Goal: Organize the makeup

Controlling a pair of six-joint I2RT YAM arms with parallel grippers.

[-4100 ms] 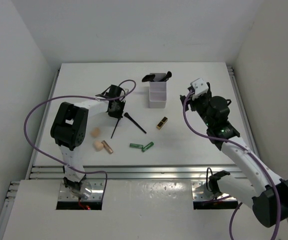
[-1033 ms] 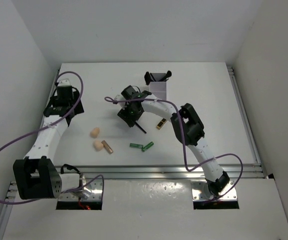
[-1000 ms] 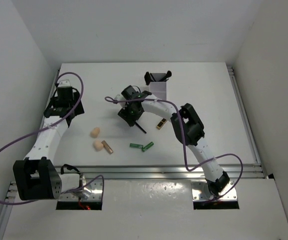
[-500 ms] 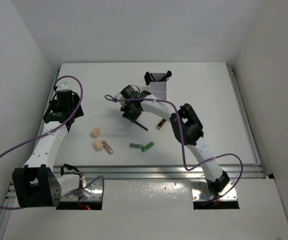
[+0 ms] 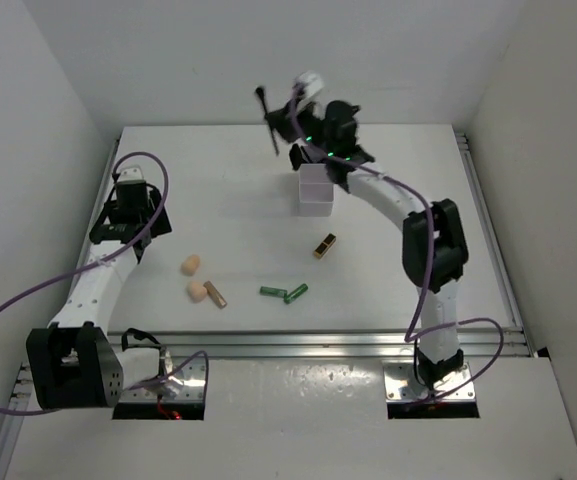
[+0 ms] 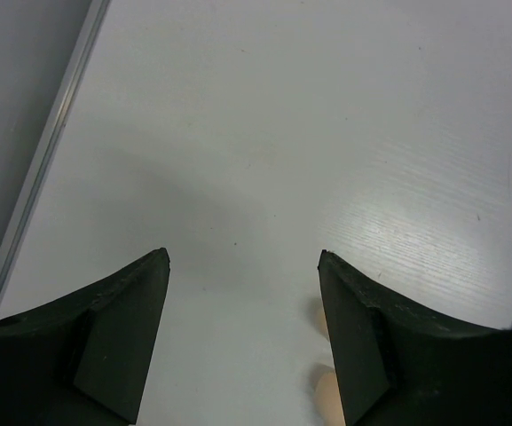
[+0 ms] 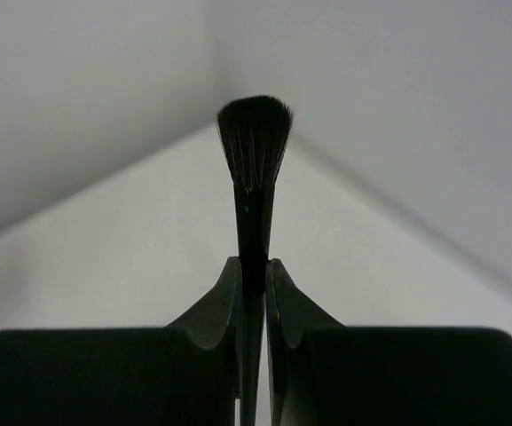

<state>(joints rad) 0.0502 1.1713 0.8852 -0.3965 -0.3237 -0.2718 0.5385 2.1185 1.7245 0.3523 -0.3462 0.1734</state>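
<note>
My right gripper [image 7: 253, 266] is closed on a slim black makeup brush [image 7: 254, 146]. Both fingers pinch its handle and the dark bristle head stands clear beyond the tips. From above, that arm is stretched far over the back of the white table [image 5: 418, 270] and holds the brush in the air, tilted, just beyond the far end of the white three-compartment box [image 5: 316, 198]. The brush touches neither box nor table.

My left gripper [image 6: 242, 257] hangs open over the left side of the table with nothing between its fingers. A metal rail [image 6: 38, 177] runs along the table edge on its left. Low in that view, next to the right finger, slivers of beige show.

The other makeup lies loose on the table in front of the box. The black-and-gold lipstick [image 5: 324, 245] is nearest the box, lying on its side. Closer to my bases, a green tube [image 5: 272, 291] and a second green tube [image 5: 296, 293] lie almost end to end. Left of them is a tan-and-gold tube [image 5: 215, 294], just beside a beige sponge piece [image 5: 198, 290]. Another beige sponge piece [image 5: 190, 265] sits a little farther back, near my left gripper.
</note>
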